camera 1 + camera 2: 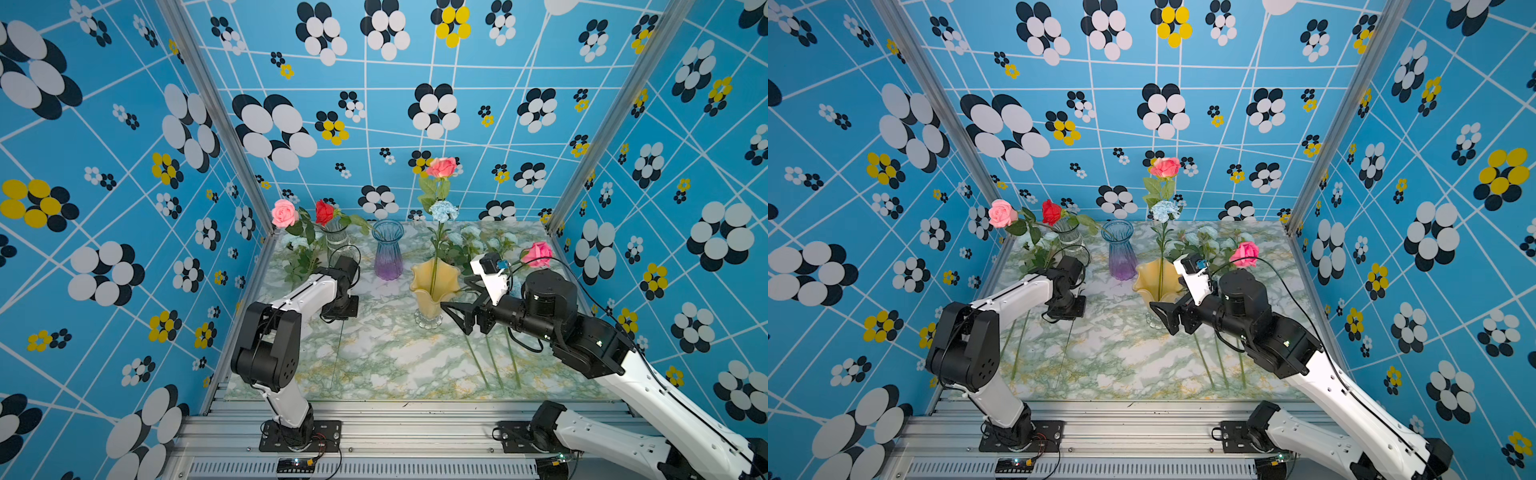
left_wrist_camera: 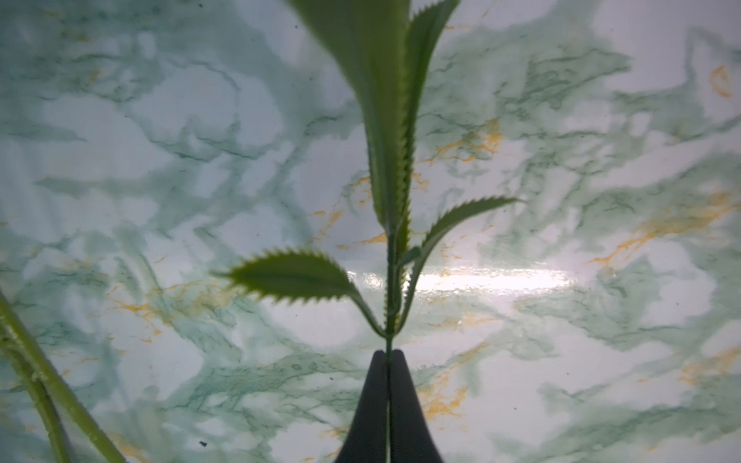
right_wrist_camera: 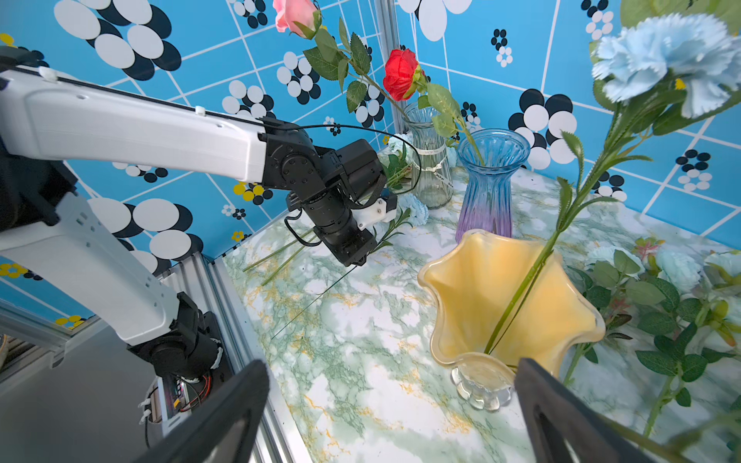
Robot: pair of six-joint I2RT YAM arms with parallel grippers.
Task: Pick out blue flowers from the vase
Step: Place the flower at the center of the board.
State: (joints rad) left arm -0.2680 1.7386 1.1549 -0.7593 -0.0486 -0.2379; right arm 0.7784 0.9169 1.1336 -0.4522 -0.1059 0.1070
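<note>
Your marbled worktop carries a yellow vase near its middle. In it, one blue flower stands upright below a taller pink rose. More blue flowers lie on the worktop toward its back right. Your right pincer hangs spread wide near the vase, high above the worktop, grasping nothing. Your left pincer is clenched on a thin leafy stem.

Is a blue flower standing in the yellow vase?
Yes, the blue flower has its green stem down inside the yellow vase.
</note>
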